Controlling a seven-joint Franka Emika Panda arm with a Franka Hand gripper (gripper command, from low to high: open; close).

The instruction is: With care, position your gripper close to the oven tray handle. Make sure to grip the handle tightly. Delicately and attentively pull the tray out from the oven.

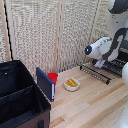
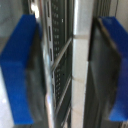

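Observation:
In the exterior view the white arm reaches in from the exterior view's right. The gripper (image 1: pixel 100 64) hangs just over the dark wire tray (image 1: pixel 96 73), which sticks out of the dark oven (image 1: pixel 119 65) over the wooden table. The thin handle bar (image 1: pixel 93 74) runs along the tray's outer edge. In the wrist view the gripper (image 2: pixel 65 67) is open. Its blue-tipped fingers (image 2: pixel 17 70) stand wide apart on either side of the tray's blurred metal bars (image 2: pixel 60 56). The bars lie nearer to one finger, and I see no clamping.
A white bowl (image 1: pixel 71 83) with yellow contents sits on the table near the tray's end. A red cup (image 1: pixel 52 76) stands behind a blue panel (image 1: pixel 45 83). A large black open case (image 1: pixel 20 97) fills the exterior view's lower left. A slatted screen stands behind.

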